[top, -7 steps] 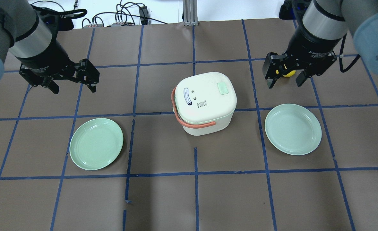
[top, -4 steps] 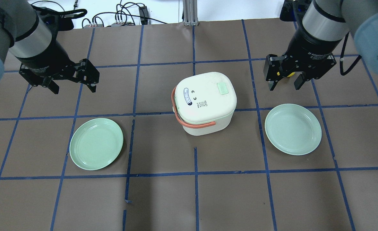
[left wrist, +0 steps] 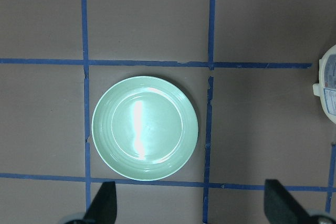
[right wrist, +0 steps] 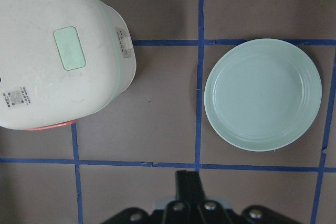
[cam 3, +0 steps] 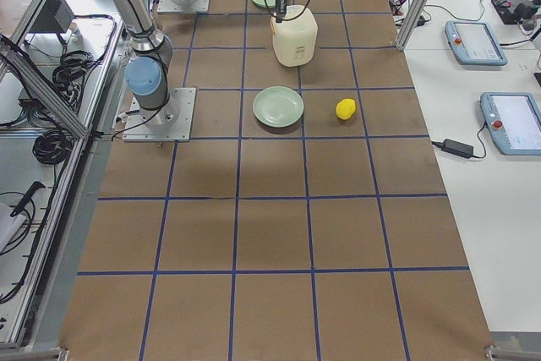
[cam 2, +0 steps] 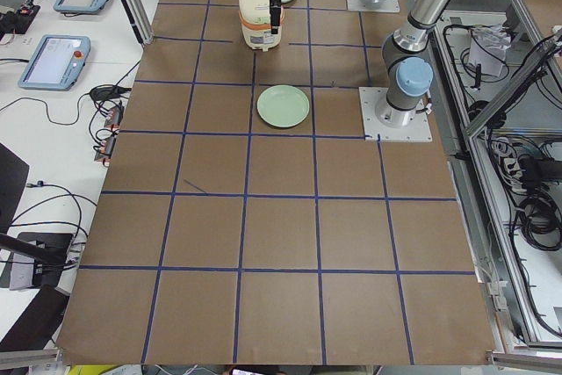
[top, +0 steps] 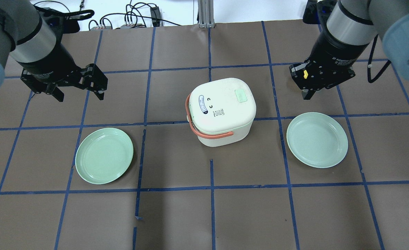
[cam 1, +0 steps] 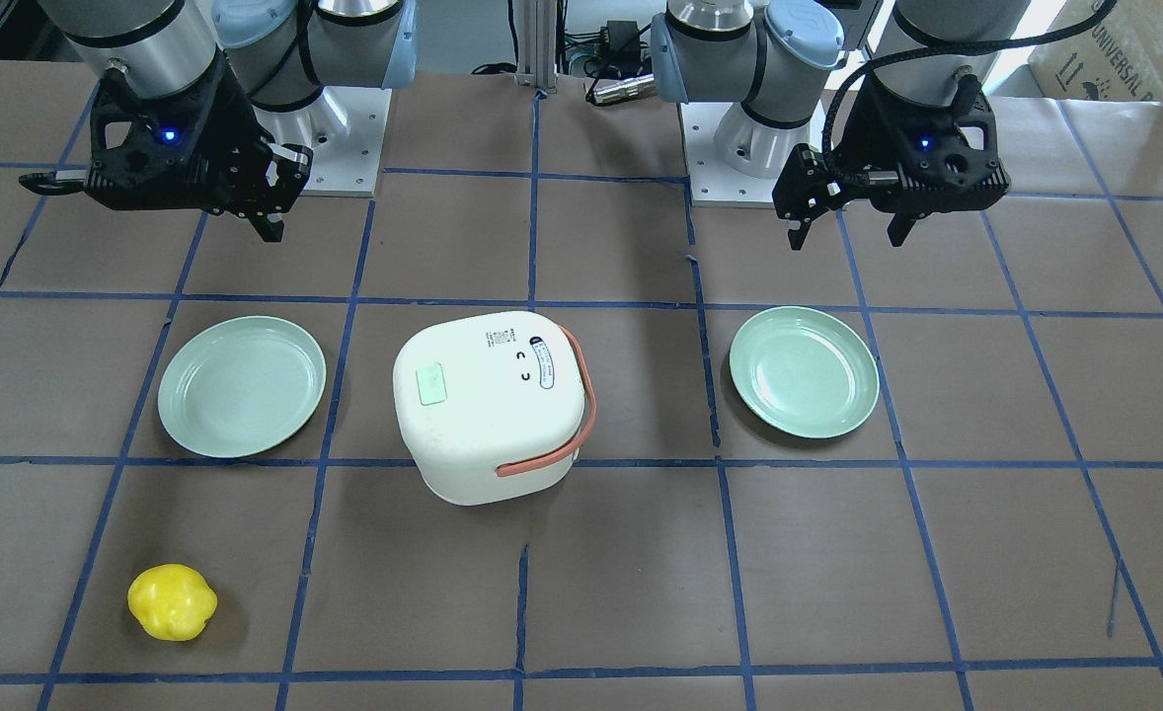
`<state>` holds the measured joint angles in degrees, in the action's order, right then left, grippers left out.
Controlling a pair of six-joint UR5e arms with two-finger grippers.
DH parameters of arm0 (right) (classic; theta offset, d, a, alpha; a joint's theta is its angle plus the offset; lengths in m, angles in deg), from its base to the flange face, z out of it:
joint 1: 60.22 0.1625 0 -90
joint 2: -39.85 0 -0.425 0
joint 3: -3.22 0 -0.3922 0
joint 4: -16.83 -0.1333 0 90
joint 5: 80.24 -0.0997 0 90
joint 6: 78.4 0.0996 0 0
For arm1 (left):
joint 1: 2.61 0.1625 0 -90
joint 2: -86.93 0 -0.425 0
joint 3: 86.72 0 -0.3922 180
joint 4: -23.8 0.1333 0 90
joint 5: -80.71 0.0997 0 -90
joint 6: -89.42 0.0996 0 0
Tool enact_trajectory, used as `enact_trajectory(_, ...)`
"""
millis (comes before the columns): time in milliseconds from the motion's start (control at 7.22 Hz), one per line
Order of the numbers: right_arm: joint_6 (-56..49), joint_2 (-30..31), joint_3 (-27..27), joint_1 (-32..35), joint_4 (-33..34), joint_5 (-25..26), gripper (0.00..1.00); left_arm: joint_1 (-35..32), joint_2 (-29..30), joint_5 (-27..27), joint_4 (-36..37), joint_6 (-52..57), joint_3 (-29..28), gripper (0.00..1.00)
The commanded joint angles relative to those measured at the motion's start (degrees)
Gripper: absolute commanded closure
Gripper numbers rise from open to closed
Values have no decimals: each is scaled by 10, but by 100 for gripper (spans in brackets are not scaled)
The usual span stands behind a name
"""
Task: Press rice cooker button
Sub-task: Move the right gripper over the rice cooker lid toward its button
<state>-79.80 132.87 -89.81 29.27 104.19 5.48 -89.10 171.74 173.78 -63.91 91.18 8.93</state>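
Though boxy, a smooth, round-cornered cream rice cooker (top: 225, 104)

In the overhead view the yellow fruit (top: 305, 73) is almost all hidden behind the right gripper (top: 308, 94); only a small spot shows at the upper right. In the left wrist view the right edge cuts the rice cooker (left wrist: 328, 85), and the bottom edge cuts the left gripper (left wrist: 189, 198). The print on the cooker's label (top: 203, 104) is too small to read.

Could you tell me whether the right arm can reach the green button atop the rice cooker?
Probably yes: the right gripper, shut, hangs beside the rice cooker; the green button lies uncovered.
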Motion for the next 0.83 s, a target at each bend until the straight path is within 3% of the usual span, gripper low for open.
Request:
enact_trajectory(0,23,-6,-1,2,9,-46,94,0,0,0,-1,0,0,0)
enact_trajectory(138,28,-28,-5,6,45,-96,93,0,0,0,0,0,0,0)
enact_trajectory(692,32,-122,0,58,154,-107,93,0,0,0,0,0,0,0)
